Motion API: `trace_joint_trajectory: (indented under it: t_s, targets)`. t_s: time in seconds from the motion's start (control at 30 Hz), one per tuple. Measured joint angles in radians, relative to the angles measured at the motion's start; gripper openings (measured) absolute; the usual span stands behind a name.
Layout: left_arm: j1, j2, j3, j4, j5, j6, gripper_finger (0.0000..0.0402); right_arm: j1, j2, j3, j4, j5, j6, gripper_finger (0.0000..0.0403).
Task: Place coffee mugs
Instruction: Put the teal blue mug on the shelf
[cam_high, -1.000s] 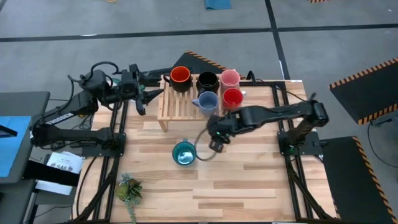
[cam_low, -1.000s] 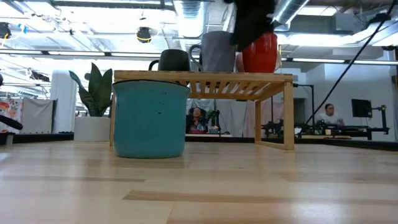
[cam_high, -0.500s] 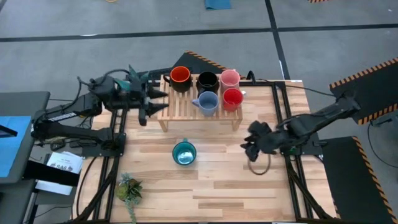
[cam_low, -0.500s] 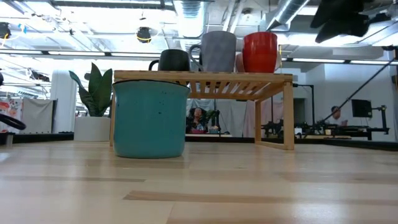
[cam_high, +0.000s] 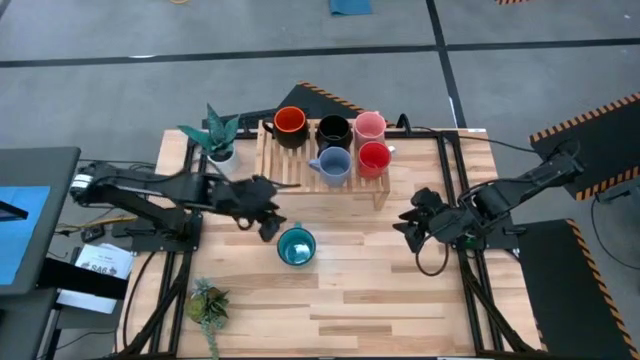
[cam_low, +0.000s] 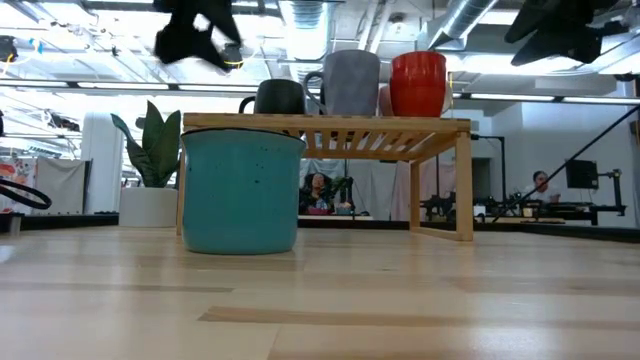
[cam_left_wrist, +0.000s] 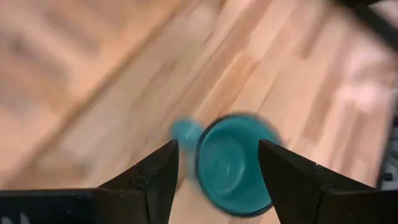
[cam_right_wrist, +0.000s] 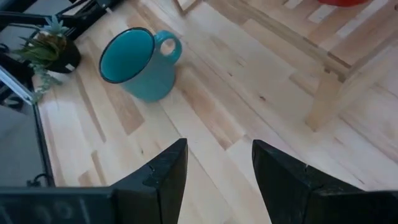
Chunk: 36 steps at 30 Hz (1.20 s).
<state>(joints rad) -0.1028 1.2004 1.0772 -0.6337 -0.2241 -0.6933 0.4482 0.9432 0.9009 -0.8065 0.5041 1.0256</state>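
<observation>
Left claw (cam_high: 268, 226): open — fingers spread, hanging just above and beside the teal mug (cam_high: 296, 246).
Teal mug: upright on the surface (cam_high: 380, 290), in front of the wooden rack (cam_high: 290, 170), held by nothing.
Rack mugs: orange-inside mug (cam_high: 290, 124), black mug (cam_high: 333, 130), pink mug (cam_high: 369, 126), blue-grey mug (cam_high: 333, 163) and red mug (cam_high: 373, 157) stand on top.
Right claw (cam_high: 408, 228): open and empty — near the surface's right edge, well apart from the teal mug.

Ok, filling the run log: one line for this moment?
left gripper: open above teal mug | right gripper: open, table's right side | five mugs on rack
</observation>
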Motion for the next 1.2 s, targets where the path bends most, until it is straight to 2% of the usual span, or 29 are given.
trace_joint_trajectory:
  t_s: [0.13,0.23,0.33,0.53,0.73,0.83,0.9,1.0,1.03,1.2]
  targets:
    - [0.0,0.115,0.0,-0.027,0.055,-0.146,0.0204,-0.013,0.011,-0.001,-0.004,0.002,-0.033,0.0205]
    - [0.0,0.196,0.0,-0.026,0.122,-0.194,0.0204,-0.02,0.029,0.0,-0.003,0.001,-0.04,0.0205]
    - [-0.003,0.264,0.0,-0.032,0.141,-0.233,0.0204,-0.017,0.036,0.0,-0.001,-0.001,-0.04,0.0205]
    - [-0.005,0.363,0.0,-0.037,0.134,-0.261,0.0204,-0.018,0.05,0.001,0.002,-0.003,-0.04,0.0205]
    - [-0.008,0.412,0.0,-0.029,0.202,-0.261,0.02,-0.017,0.052,0.0,-0.003,-0.005,-0.042,0.0205]
    - [-0.009,0.409,0.0,-0.022,0.223,-0.248,0.0167,-0.017,0.052,0.0,-0.001,-0.005,-0.042,0.0205]
    - [-0.005,0.39,0.001,-0.028,0.244,-0.219,0.0122,-0.017,0.052,0.0,-0.003,-0.005,-0.043,0.0205]
    - [0.003,0.355,0.023,-0.067,0.256,-0.156,0.0032,-0.018,0.052,0.0,0.0,-0.004,-0.062,0.0205]
    - [0.007,0.342,0.034,-0.093,0.251,-0.131,0.0018,-0.018,0.052,0.0,-0.002,-0.003,-0.065,0.0205]
    - [0.048,0.228,0.151,-0.278,0.296,-0.029,0.0005,-0.019,0.052,0.0,-0.001,-0.003,-0.069,0.0205]
